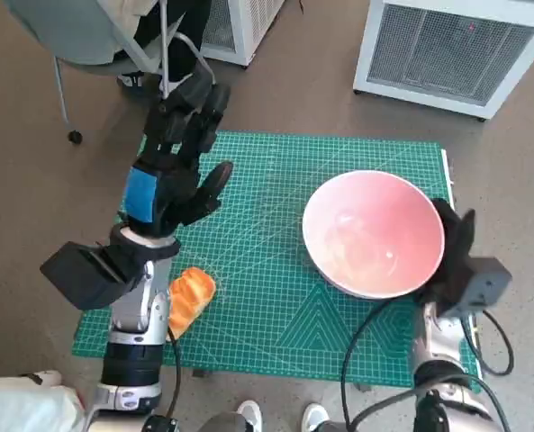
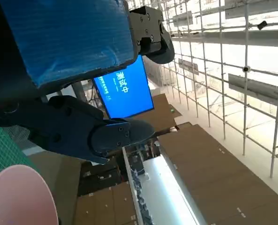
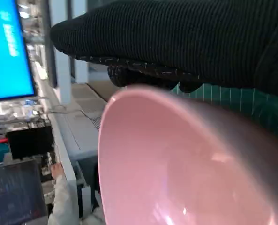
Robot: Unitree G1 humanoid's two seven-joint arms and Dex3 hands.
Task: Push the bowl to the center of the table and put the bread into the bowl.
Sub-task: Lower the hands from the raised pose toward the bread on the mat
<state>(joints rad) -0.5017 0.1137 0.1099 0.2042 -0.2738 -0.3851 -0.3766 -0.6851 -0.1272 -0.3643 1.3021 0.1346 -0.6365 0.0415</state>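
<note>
Pink bowl [image 1: 373,232] sat on the right part of the green cutting mat [image 1: 276,297], well off the middle of the counter, nothing in it. Right hand [image 1: 453,252] in its black glove lay against the bowl's outer right wall; nothing was seen held in it, and whether its fingers were spread or curled could not be told. Left hand [image 1: 178,153] was raised over the mat's left side, fingers apart, holding nothing. Bread [image 1: 189,298] lay at the mat's near-left edge, just beside the left forearm, partly hidden by it. Risks, as judged: the glove met the bowl high on a sloped wall, so a push there might tip or spin the bowl rather than slide it; too long a push could run it past centre towards the bread. The bread sat close to the counter edge; a clumsy reach by the forearm might knock it to the floor.
</note>
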